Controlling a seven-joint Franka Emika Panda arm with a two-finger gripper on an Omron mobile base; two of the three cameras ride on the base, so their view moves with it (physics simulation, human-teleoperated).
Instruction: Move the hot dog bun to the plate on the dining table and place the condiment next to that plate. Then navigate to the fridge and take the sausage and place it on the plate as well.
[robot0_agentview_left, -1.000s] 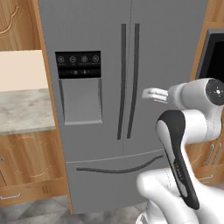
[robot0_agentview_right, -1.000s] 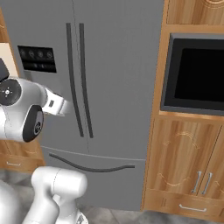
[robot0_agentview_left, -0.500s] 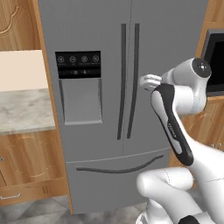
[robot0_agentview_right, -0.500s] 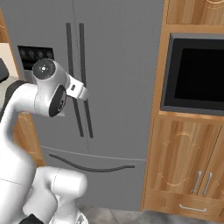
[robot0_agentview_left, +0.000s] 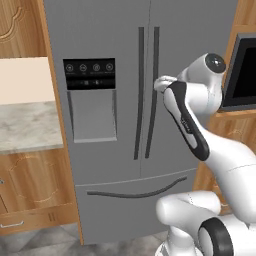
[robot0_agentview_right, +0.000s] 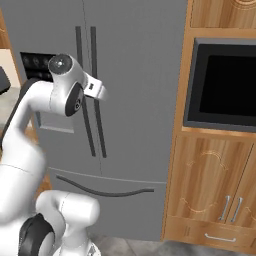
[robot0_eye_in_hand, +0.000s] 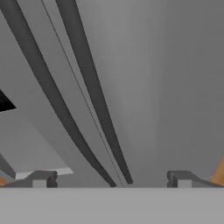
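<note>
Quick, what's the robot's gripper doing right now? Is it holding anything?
Gripper: open wide, holding nothing, pointed at the dark handles of the closed fridge.

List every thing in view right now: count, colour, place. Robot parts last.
fridge: one, grey, centre, doors shut.
door handles: two, dark, upright, side by side at the door seam.
dispenser panel: one, black, on the left door.
drawer handle: one, dark, curved, low on the fridge.
oven: one, black, set in wooden cabinets right of the fridge.
counter: one, marbled, left of the fridge.
pincer: one, light grey tips, open, pointing at the door handles.
</note>
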